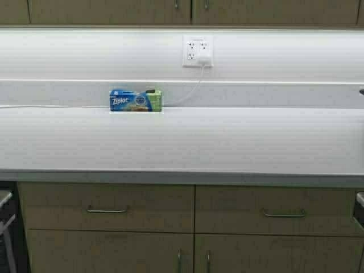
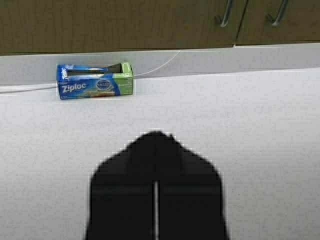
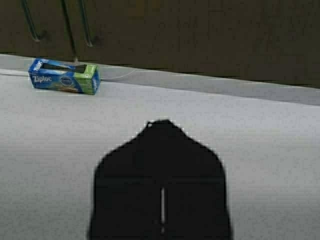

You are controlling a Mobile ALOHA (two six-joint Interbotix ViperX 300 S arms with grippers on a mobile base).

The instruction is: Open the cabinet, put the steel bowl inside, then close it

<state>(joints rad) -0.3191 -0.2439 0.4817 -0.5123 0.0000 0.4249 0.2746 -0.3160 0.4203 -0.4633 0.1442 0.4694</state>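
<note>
Grippers are both closed on nothing: the left gripper [image 2: 156,145] and the right gripper [image 3: 161,132] hover over the white countertop [image 1: 227,142]. Far from them, a Ziploc box [image 1: 135,100] lies against the backsplash. Above, the cabinet [image 1: 187,11] has both doors shut. The steel bowl is not visible.

- Left tool [image 2: 156,137] hanging above the tabletop [image 2: 250,125], fingers pressed together with just a thin slit of light between them, holding nothing.
- Right tool [image 3: 161,124] in pretty much the same pose, fingers closed to a hairline gap, also holding nothing.
- Only a bit of each arm showing in the high view.
</note>
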